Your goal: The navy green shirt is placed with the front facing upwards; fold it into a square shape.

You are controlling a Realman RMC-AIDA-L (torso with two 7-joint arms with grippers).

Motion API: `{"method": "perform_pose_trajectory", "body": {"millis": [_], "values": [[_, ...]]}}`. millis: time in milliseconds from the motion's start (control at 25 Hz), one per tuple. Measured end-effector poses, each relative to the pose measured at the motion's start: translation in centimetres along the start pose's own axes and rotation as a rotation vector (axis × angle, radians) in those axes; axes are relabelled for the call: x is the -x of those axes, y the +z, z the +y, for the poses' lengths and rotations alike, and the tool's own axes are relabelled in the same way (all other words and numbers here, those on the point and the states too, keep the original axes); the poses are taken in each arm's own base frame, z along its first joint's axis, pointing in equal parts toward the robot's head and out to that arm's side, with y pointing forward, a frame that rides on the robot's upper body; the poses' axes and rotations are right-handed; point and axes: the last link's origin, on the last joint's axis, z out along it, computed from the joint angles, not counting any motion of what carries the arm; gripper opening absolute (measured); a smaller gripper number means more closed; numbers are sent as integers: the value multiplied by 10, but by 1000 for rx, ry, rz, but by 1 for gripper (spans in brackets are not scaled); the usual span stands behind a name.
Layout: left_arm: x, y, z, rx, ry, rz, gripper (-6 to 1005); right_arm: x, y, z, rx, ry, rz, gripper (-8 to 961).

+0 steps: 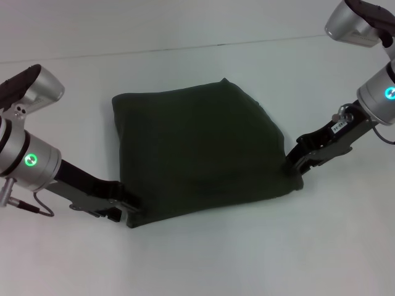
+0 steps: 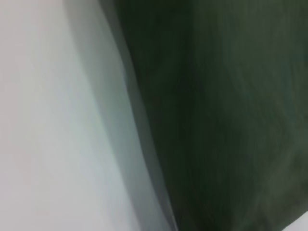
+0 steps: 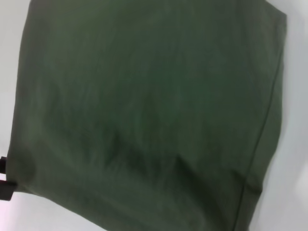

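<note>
The navy green shirt lies folded into a rough square on the white table, plain green side up, with no lettering or collar showing. My left gripper is low at the shirt's near-left corner, touching the cloth. My right gripper meets the shirt's near-right edge, just above that corner. Green cloth fills much of the left wrist view beside the white table. The right wrist view looks down on most of the folded shirt.
The white table spreads on all sides of the shirt. A thin dark seam line crosses the far part of the table. Both arms reach in from the sides.
</note>
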Motion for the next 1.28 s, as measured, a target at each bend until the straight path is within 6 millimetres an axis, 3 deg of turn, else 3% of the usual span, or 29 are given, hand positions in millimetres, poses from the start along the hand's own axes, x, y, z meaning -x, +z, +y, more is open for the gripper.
{"method": "perform_pose_trajectory", "body": {"millis": [80, 320, 680, 1000, 1280], "values": [[-1, -3, 2, -1, 8, 3, 598, 0, -1, 0, 0, 2, 2, 219], [-4, -16, 3, -8, 17, 34, 630, 2, -15, -9, -21, 22, -27, 342], [-16, -57, 2, 0, 21, 166, 646, 25, -57, -5, -13, -44, -231, 411], [-10, -74, 8, 230, 186, 319, 646, 27, -50, 15, 240, -257, -512, 472], [25, -88, -9, 338, 426, 588, 645, -2, -39, 6, 255, -509, -760, 526]]}}
